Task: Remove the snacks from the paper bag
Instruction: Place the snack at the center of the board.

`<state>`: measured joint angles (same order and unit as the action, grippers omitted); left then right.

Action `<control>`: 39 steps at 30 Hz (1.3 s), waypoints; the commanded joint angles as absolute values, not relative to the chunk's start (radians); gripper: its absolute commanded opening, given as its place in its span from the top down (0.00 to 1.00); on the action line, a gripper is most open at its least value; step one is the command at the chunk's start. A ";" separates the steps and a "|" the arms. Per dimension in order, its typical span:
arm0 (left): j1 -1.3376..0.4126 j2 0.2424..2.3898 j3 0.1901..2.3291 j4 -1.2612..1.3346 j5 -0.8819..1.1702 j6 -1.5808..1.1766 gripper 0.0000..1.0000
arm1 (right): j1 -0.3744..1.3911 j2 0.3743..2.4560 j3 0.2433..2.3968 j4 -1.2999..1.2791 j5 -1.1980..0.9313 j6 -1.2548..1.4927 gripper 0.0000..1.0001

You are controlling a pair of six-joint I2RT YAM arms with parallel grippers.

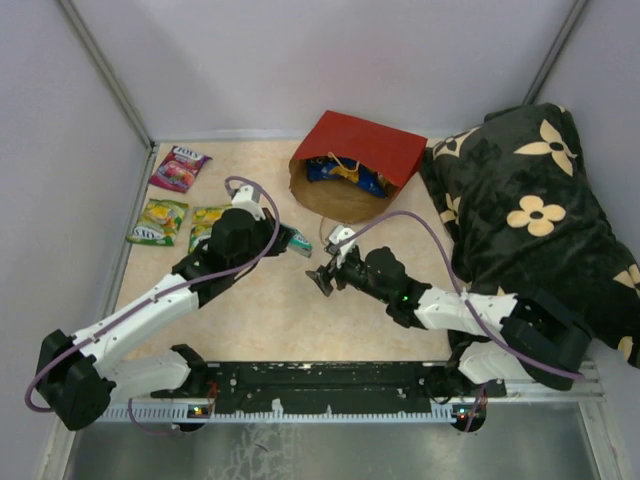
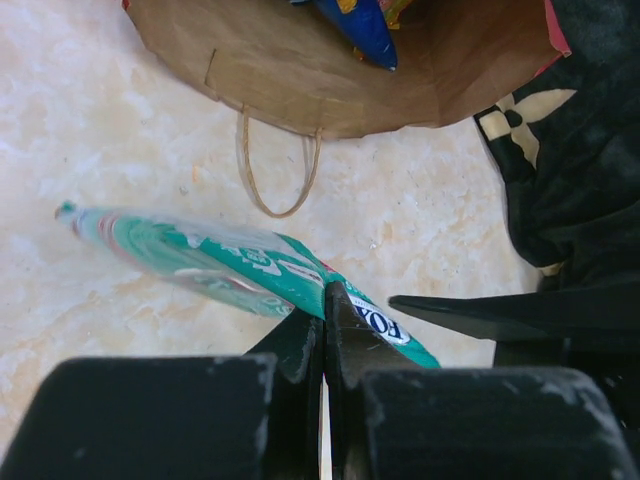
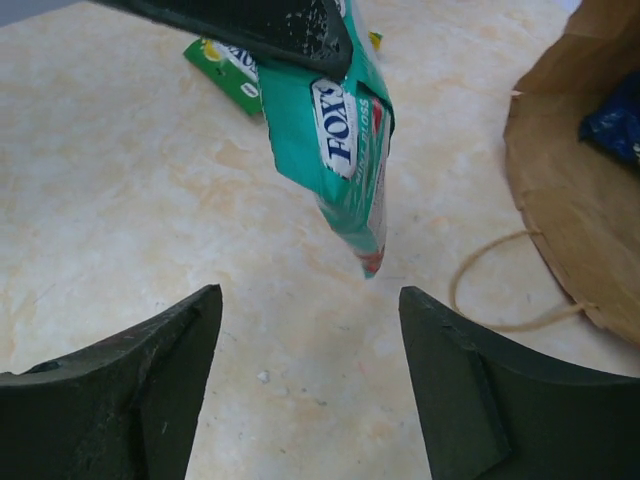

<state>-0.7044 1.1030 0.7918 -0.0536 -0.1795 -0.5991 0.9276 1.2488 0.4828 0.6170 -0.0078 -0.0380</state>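
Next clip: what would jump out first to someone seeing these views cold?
First, the teal candy packet dangles from the left gripper, just ahead of the open right gripper. Behind it, at the far middle, the red paper bag lies on its side, a blue chip bag showing in its mouth. A big black flowered cushion fills the right side.

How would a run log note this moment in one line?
left pincer: shut on teal packet | right pincer: open, empty | blue chip bag: inside paper bag
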 commanded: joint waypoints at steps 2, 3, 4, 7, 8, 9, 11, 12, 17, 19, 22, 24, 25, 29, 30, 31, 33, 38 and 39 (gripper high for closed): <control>-0.703 1.044 0.780 -0.066 -0.170 -0.621 1.00 | 0.934 1.349 0.614 0.764 -0.086 -0.049 0.38; -0.703 1.037 0.780 -0.072 -0.175 -0.621 1.00 | 0.933 1.361 0.620 0.766 -0.087 -0.038 0.41; -0.703 1.028 0.780 -0.076 -0.181 -0.620 1.00 | 0.934 1.369 0.624 0.768 -0.085 -0.026 0.50; -0.703 1.012 0.778 -0.083 -0.187 -0.616 1.00 | 0.934 1.375 0.628 0.774 -0.071 0.003 0.86; -0.703 1.012 0.778 -0.085 -0.186 -0.613 1.00 | 0.933 1.370 0.626 0.777 -0.061 0.010 0.93; -0.703 1.012 0.779 -0.088 -0.186 -0.611 1.00 | 0.933 1.367 0.622 0.779 -0.058 0.016 0.99; -0.703 1.014 0.786 -0.099 -0.184 -0.604 0.99 | 0.934 1.357 0.619 0.770 -0.055 0.017 1.00; -0.703 1.014 0.789 -0.105 -0.185 -0.602 0.99 | 0.933 1.353 0.618 0.761 -0.054 0.016 1.00; -0.702 0.998 0.791 -0.115 -0.201 -0.595 0.99 | 0.933 1.330 0.597 0.728 -0.074 0.021 0.57; -0.703 0.999 0.794 -0.117 -0.201 -0.594 0.99 | 0.933 1.325 0.590 0.725 -0.078 0.022 0.62; -0.702 1.007 0.797 -0.118 -0.190 -0.596 0.99 | 0.934 1.336 0.597 0.727 -0.084 0.021 0.41; -0.702 1.011 0.800 -0.116 -0.180 -0.600 1.00 | 0.934 1.351 0.612 0.731 -0.071 0.021 0.19; -0.703 1.012 0.801 -0.114 -0.177 -0.601 1.00 | 0.933 1.358 0.619 0.735 -0.064 0.021 0.14; -0.701 1.010 0.802 -0.116 -0.176 -0.603 1.00 | 0.934 1.411 0.652 0.747 -0.062 0.009 0.23; -0.701 1.010 0.804 -0.117 -0.176 -0.603 1.00 | 0.934 1.424 0.657 0.753 -0.059 0.005 0.27; -0.701 1.007 0.805 -0.119 -0.177 -0.602 1.00 | 0.933 1.436 0.662 0.757 -0.058 0.003 0.30; -0.701 1.004 0.805 -0.122 -0.179 -0.603 1.00 | 0.933 1.452 0.665 0.774 -0.056 0.008 0.36; -0.701 1.005 0.809 -0.126 -0.175 -0.591 0.94 | 0.934 1.482 0.672 0.816 -0.062 0.031 0.71; -0.701 1.006 0.811 -0.130 -0.176 -0.586 0.90 | 0.934 1.486 0.676 0.816 -0.065 0.034 0.84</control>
<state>-0.7044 1.0264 0.7769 -0.1574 -0.1825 -0.6052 0.9276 1.4712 0.6228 0.7185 -0.0700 0.0231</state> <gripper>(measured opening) 0.042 0.337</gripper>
